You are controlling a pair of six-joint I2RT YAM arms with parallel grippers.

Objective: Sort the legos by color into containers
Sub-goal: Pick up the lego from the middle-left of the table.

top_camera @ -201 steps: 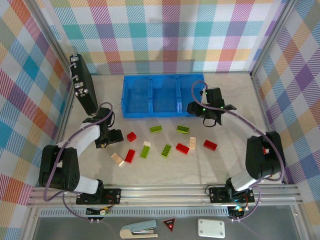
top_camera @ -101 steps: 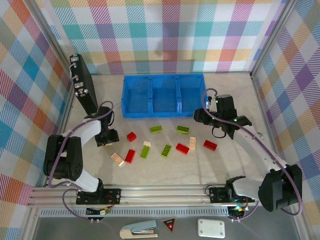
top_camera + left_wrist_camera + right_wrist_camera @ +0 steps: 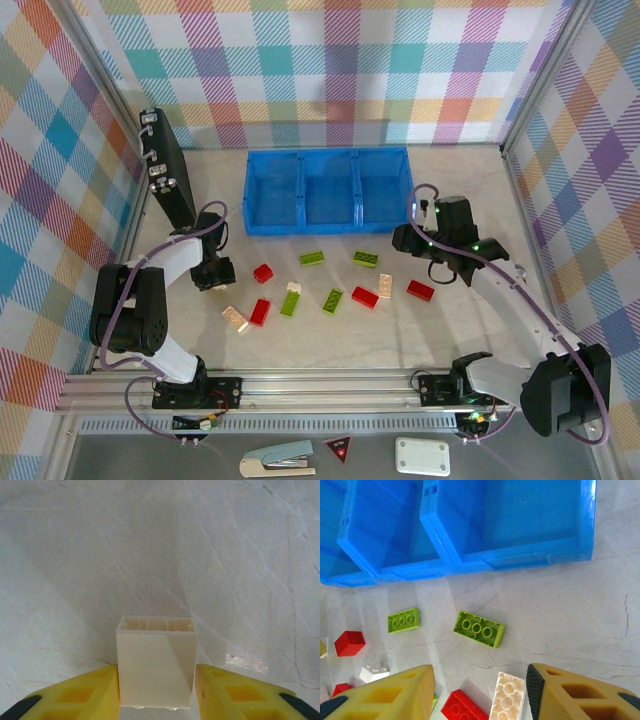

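Note:
In the left wrist view a cream brick (image 3: pixel 156 655) stands on the table with my left gripper (image 3: pixel 156 685) shut on it, a yellow finger against each side. From above, that gripper (image 3: pixel 213 276) is down at the left of the scattered legos. The right gripper (image 3: pixel 408 241) hovers open just in front of the blue tray's (image 3: pixel 300 228) right end. Below its spread fingers (image 3: pixel 395 695) lie a cream brick (image 3: pixel 508 696), a red brick (image 3: pixel 465 707) and two green bricks (image 3: pixel 479 628) (image 3: pixel 403 620). The tray's compartments (image 3: pixel 510 560) look bare.
More legos lie loose mid-table: red ones (image 3: pixel 263 273) (image 3: pixel 260 312) (image 3: pixel 421 290), green ones (image 3: pixel 311 258) (image 3: pixel 333 300) and a cream one (image 3: pixel 236 319). A flat black panel (image 3: pixel 168 170) leans at the back left. Checked walls close in the table.
The left jaws have closed onto the cream brick. The right arm has shifted a little to the near right, its gripper still by the tray's right end.

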